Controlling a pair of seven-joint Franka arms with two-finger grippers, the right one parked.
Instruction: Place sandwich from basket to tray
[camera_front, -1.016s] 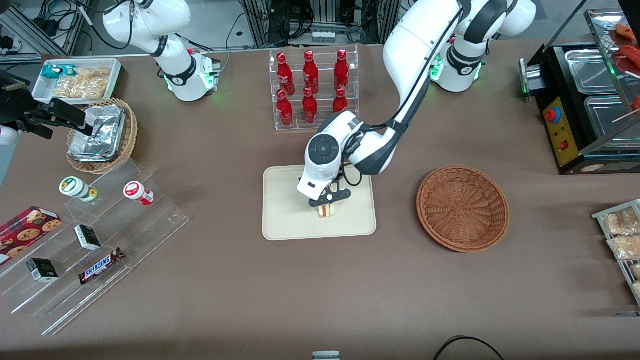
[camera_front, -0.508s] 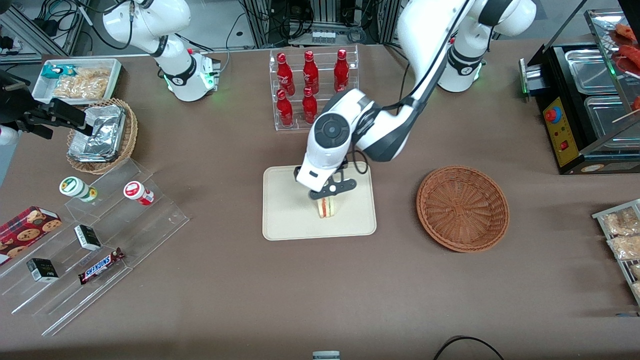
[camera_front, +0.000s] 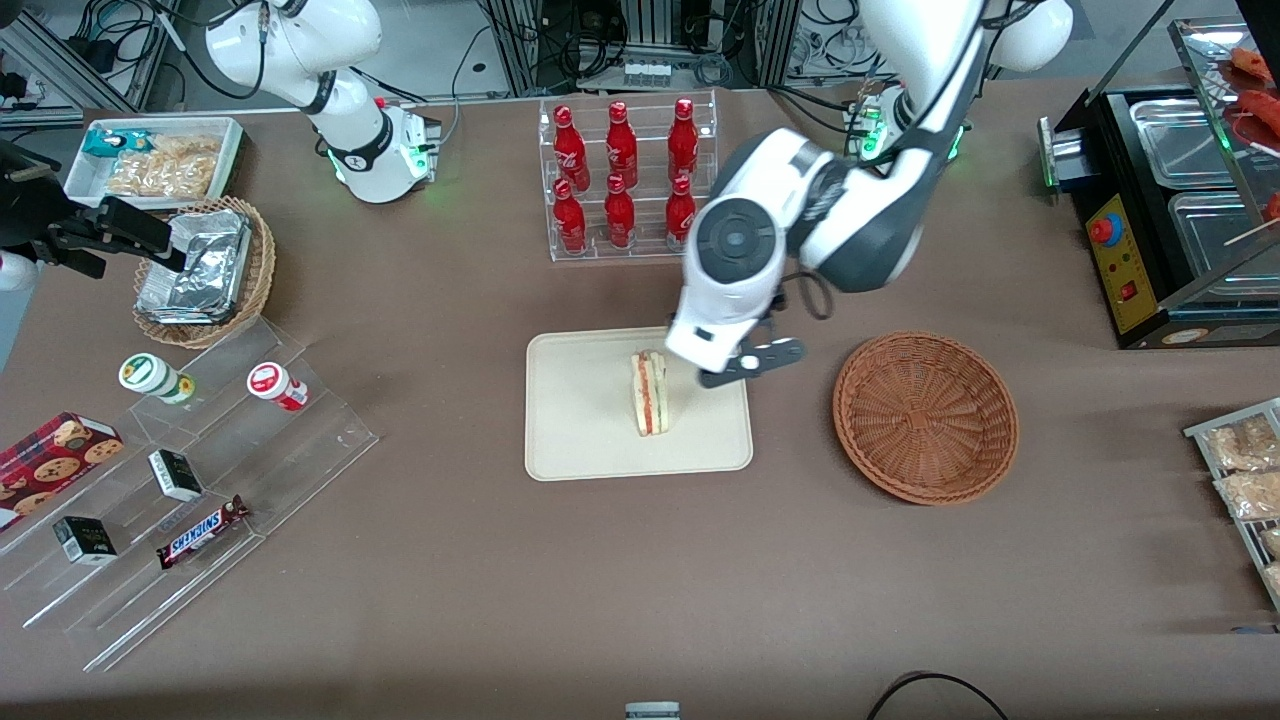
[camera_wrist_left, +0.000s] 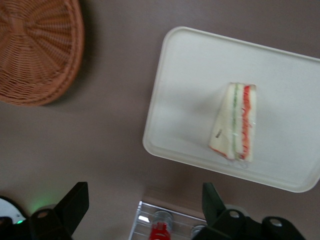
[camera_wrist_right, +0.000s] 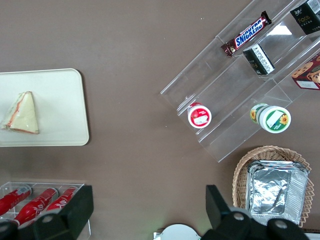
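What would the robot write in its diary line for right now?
sandwich: lying on tray | basket: holds nothing | gripper: open, above tray's edge nearest basket

Sandwich (camera_front: 649, 393) lies on the tray (camera_front: 580, 440); gripper (camera_front: 745, 365) hangs above the tray's edge nearest the basket (camera_front: 926, 416), fingers apart.

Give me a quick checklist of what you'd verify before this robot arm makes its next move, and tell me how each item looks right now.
1. Sandwich on the tray: ok.
2. Sandwich within the tray's rim: ok.
3. Gripper let go, fingers open and empty: ok.
4. Gripper clear of the sandwich, raised above the tray's edge toward the basket: ok.
5. Basket empty: ok.
6. Bottle rack clear of the arm's retreat path: cannot tell.
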